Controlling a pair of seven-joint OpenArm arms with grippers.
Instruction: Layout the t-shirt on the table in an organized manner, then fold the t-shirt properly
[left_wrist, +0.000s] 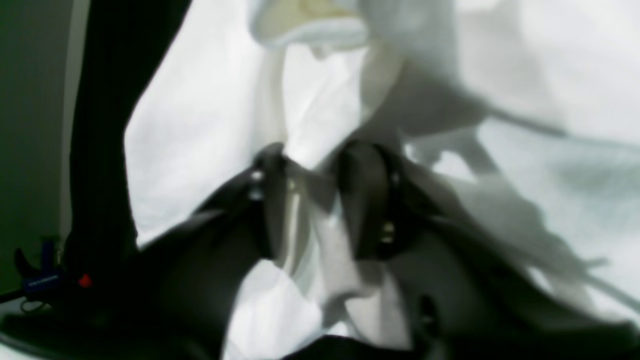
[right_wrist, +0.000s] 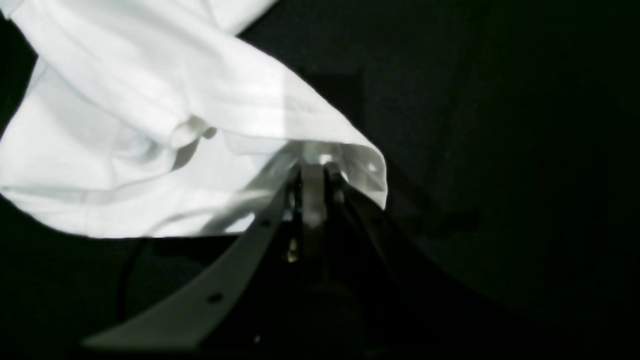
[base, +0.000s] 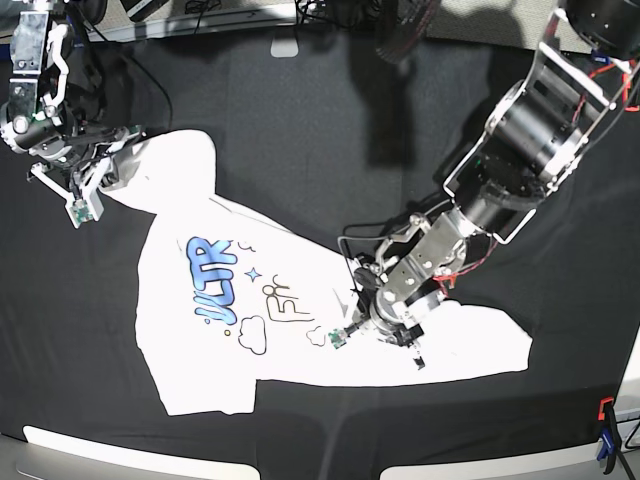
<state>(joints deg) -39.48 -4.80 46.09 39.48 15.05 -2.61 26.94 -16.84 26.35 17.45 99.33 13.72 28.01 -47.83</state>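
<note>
Base view shows the t-shirt (base: 300, 320) lying print-up on the table (base: 300, 110). We see the right gripper (right_wrist: 312, 172) clamped on a sleeve edge; the left gripper (left_wrist: 310, 200) straddles bunched cloth, grip uncertain. Risk: a slipping left pinch drags folds.

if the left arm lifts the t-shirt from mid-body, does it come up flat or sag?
Likely sags: the t-shirt already drapes in soft folds around the left end effector. Probably light, since a pinched edge at the right end effector holds it. On the cloth table it may drag and bunch.
</note>
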